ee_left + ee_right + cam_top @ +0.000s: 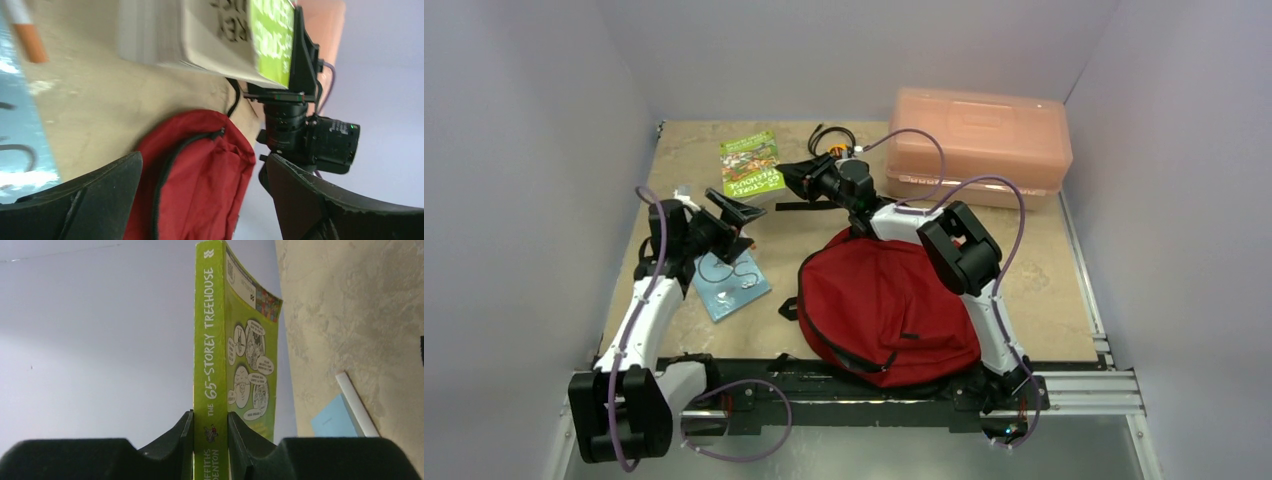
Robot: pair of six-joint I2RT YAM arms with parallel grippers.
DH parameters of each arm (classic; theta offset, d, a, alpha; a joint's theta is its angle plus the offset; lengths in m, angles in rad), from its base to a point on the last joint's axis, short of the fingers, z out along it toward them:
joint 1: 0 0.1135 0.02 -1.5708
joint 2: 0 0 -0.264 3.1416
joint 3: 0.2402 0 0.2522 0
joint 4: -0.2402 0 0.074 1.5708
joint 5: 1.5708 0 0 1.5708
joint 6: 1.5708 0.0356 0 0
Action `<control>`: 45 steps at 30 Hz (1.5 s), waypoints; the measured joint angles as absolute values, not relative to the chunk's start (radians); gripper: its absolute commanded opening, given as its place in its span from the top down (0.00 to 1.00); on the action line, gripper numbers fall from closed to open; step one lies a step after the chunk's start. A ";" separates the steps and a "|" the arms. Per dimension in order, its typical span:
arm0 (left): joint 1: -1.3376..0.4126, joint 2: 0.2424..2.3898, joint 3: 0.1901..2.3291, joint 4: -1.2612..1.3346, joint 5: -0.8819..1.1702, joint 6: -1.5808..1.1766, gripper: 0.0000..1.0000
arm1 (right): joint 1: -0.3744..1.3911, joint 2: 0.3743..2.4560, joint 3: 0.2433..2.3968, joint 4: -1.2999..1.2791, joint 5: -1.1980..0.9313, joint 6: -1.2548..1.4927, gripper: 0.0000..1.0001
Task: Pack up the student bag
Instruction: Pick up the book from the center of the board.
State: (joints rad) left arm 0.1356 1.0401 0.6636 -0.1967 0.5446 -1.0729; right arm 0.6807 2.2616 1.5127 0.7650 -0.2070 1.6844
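The student bag (884,300) lies flat on the table (1064,300) right in front of my bases, dark red side up, and my right arm reaches across its far half. From my left wrist I see its red fabric (200,165) and a black zipper line curving over it.

Left of the bag, a light blue booklet (731,285) rests on the table with a thin dark cord on top. Just beyond the booklet my left gripper (739,212) is spread wide, its 2 fingers (100,200) apart with nothing between them.

Farther out, beyond the bag's top left edge, my right gripper (792,175) is clamped on the green paperback (752,165), "The 65-Storey Treehouse" (210,340); the 2 fingers (185,435) pinch its spine. I cannot tell whether the paperback is off the table.

Past the bag on its far right stands the pink translucent plastic box (979,145), lid closed. A black cable coil (829,135) lies just left of that box.
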 measured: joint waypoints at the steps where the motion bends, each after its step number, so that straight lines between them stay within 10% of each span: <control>1: 0.107 1.040 0.649 -0.162 0.537 -1.093 0.02 | 0.682 2.254 1.506 0.764 -0.200 1.692 1.00; 22: -0.165 1.037 0.521 0.415 0.005 -1.352 0.05 | 0.766 2.120 1.356 0.809 -0.035 1.858 1.00; 39: -0.207 1.056 0.473 0.585 -0.196 -1.377 0.98 | 0.790 1.998 1.214 0.834 0.042 1.852 1.00; 45: -0.217 0.986 0.435 0.535 -0.145 -1.373 1.00 | 0.767 1.906 1.095 0.844 -0.060 1.752 0.29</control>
State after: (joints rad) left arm -0.2169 0.9855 0.4347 0.5346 -0.1452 -1.3731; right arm 0.7666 1.9064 1.0950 0.8444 -0.0597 1.7515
